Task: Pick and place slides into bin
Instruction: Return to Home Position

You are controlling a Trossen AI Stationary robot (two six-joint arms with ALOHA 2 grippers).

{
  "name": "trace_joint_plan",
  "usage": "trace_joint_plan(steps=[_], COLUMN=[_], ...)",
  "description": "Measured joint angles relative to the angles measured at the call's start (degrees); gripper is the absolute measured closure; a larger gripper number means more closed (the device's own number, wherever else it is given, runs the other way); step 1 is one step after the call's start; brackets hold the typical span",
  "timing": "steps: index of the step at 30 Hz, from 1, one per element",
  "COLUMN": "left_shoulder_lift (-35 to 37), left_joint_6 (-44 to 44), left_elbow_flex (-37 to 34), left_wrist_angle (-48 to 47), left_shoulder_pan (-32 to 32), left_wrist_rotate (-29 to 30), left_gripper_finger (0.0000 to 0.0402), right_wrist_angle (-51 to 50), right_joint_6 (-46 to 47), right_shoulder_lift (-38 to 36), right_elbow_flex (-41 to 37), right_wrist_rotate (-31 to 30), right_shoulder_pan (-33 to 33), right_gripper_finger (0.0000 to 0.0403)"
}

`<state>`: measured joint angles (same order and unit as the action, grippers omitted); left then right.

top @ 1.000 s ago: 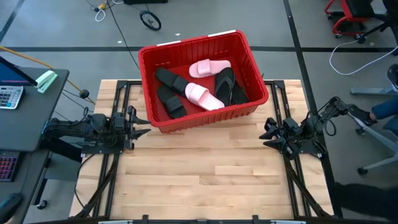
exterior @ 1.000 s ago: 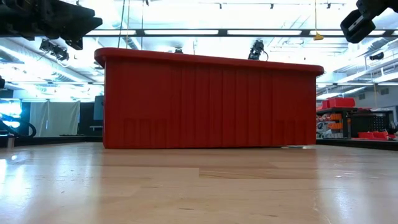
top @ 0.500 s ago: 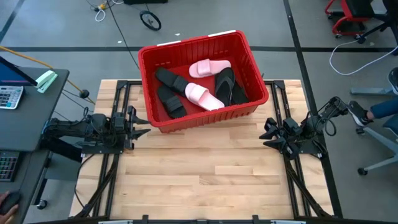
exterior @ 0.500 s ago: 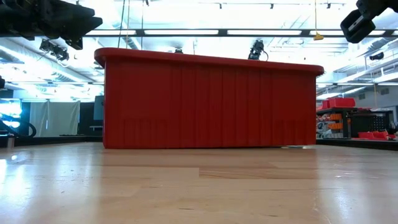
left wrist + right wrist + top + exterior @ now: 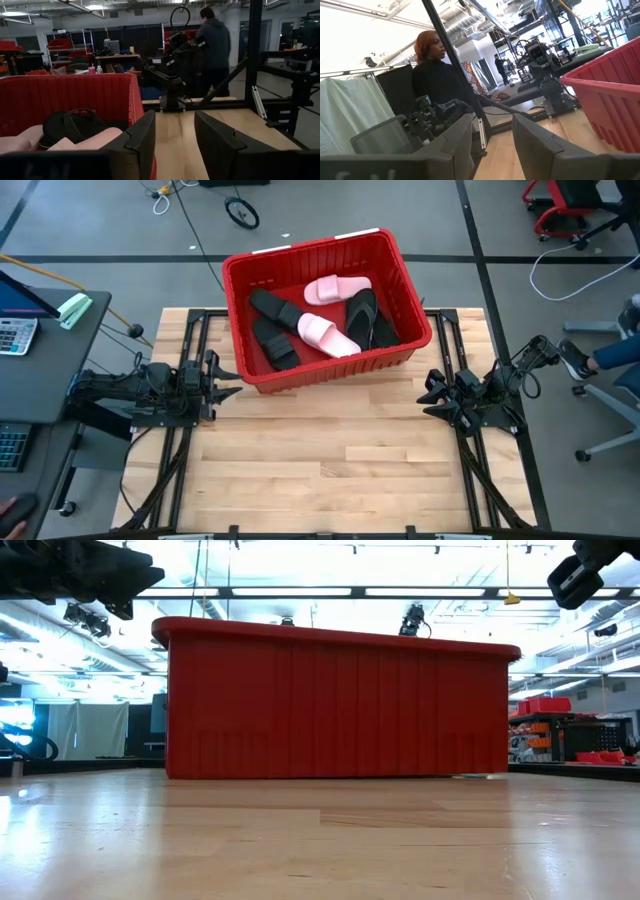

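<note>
I count two pink slides (image 5: 336, 288), four black slides (image 5: 273, 344) and one red bin (image 5: 330, 368).

Pale wooden tabletop (image 5: 330, 470). A dark desk (image 5: 50, 370) at its left edge carries a calculator (image 5: 15, 336); a small wheel (image 5: 242, 213) lies on the floor beyond. A person (image 5: 215, 47) in dark clothing stands nearby.

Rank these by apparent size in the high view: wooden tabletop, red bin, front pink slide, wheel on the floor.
1. wooden tabletop, largest
2. red bin
3. front pink slide
4. wheel, smallest, though the floor is farther from the camera, which shrinks it somewhat
</note>
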<state>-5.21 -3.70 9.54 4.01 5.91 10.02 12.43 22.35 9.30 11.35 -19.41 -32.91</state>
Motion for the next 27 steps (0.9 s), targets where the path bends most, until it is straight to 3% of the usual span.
trace_joint_plan(steps=[13, 27], left_shoulder_lift=[0.0, 0.0], left_joint_6=[0.0, 0.0], left_elbow_flex=[0.0, 0.0], left_wrist_angle=[0.0, 0.0], left_shoulder_pan=[0.0, 0.0], left_wrist_rotate=[0.0, 0.0], left_gripper_finger=[0.0249, 0.0262], right_wrist_angle=[0.0, 0.0], right_joint_6=[0.0, 0.0], right_shoulder_lift=[0.0, 0.0], right_elbow_flex=[0.0, 0.0], right_wrist_rotate=[0.0, 0.0], right_shoulder_pan=[0.0, 0.0], right_gripper_finger=[0.0254, 0.0254])
